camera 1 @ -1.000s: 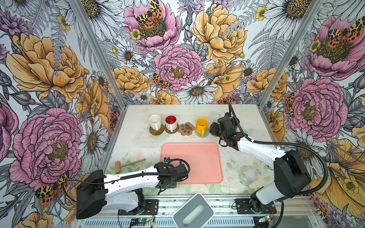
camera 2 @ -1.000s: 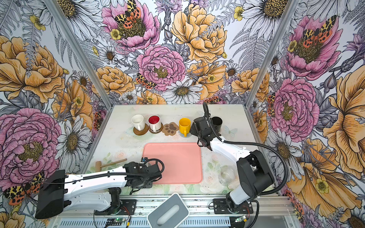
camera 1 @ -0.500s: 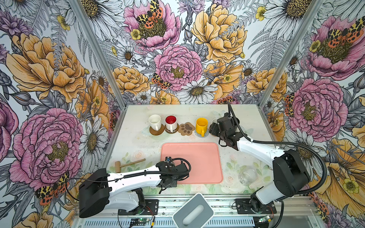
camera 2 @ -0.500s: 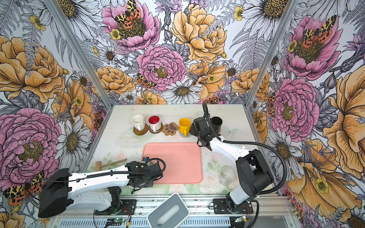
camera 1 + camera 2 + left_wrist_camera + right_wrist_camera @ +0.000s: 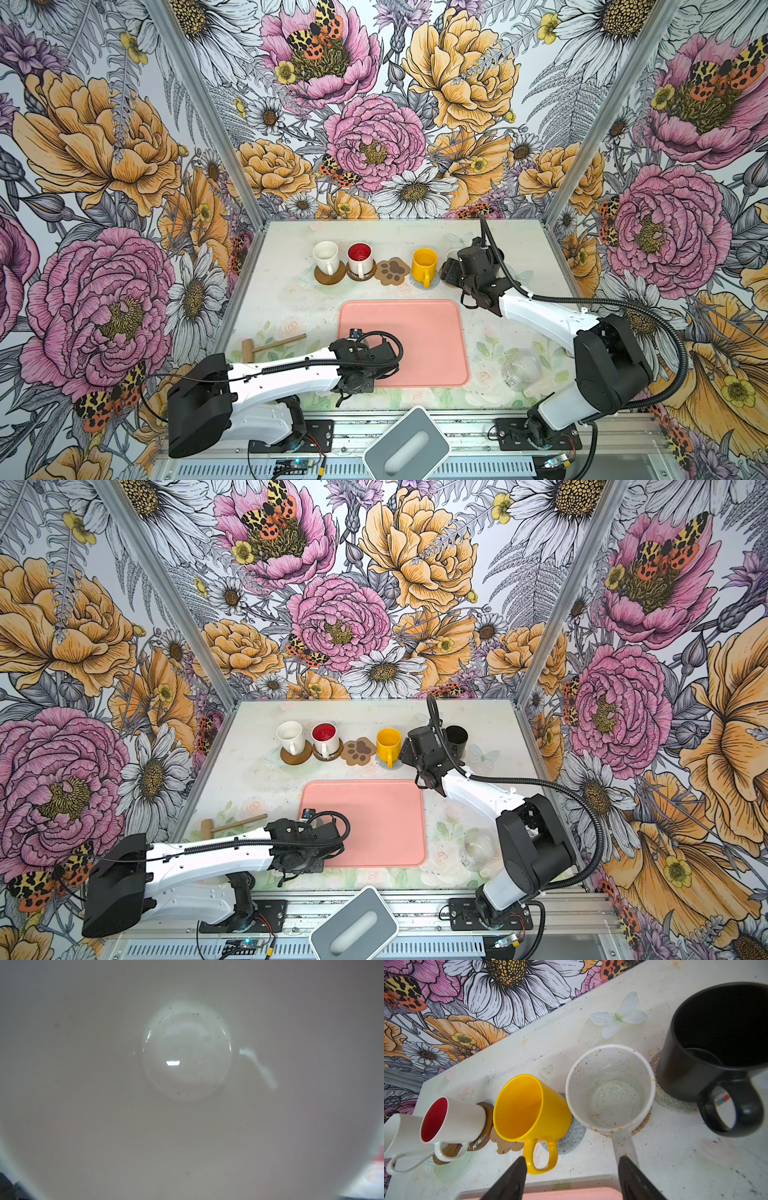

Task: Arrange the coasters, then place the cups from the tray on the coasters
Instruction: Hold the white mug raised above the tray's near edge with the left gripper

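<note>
Low over the tray [image 5: 415, 324], left gripper [image 5: 360, 347] tops a cup [image 5: 187, 1053], grip unclear; right gripper [image 5: 571, 1176], outstretched, gapes before speckled cup [image 5: 610, 1088].

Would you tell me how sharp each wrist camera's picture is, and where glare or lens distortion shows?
Left wrist view: the inside of a pale cup fills the frame, its walls out of focus, glare spots on its floor. Right wrist view: sharp, though wide-angle distortion leans the yellow mug and black mug outward.

Bare paw-print coaster [image 5: 391, 271] between flanking cups [image 5: 424, 262]
</note>
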Motion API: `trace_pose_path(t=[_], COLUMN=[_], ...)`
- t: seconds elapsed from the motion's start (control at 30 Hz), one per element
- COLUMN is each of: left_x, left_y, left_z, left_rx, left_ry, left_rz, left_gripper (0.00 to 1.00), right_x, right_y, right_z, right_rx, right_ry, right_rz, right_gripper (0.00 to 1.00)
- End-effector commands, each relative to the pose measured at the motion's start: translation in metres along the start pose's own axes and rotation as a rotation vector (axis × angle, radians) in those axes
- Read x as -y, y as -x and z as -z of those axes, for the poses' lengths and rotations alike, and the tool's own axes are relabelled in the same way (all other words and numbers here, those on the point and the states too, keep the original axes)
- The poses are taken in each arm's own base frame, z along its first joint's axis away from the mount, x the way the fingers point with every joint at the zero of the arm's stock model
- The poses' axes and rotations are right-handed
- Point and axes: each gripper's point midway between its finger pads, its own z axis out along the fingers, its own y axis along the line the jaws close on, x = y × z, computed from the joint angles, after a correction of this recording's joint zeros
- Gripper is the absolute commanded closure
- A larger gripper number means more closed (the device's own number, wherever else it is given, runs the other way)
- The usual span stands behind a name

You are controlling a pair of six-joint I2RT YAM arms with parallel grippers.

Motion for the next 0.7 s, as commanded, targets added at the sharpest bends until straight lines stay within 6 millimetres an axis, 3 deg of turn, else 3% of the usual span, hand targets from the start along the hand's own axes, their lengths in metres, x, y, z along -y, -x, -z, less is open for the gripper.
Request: trace_pose_path(t=[0.0, 0.67], left_x=[0.003, 0.010], left_y=[0.014, 0.034], left_z=[0.008, 0.028], left_rx=[0.056, 0.142], left_ry=[-0.015, -0.074], left_rz=[0.016, 0.060], left_gripper=[1.00, 1.00], right_x=[0.003, 0.002], right_y=[0.001, 0.000], right_z=[-0.003, -0.006], right_rx=[0.009, 0.002], right_ry=[-0.002, 0.007], right_rz=[-0.018, -0.024], right_gripper=[0.28, 0.28])
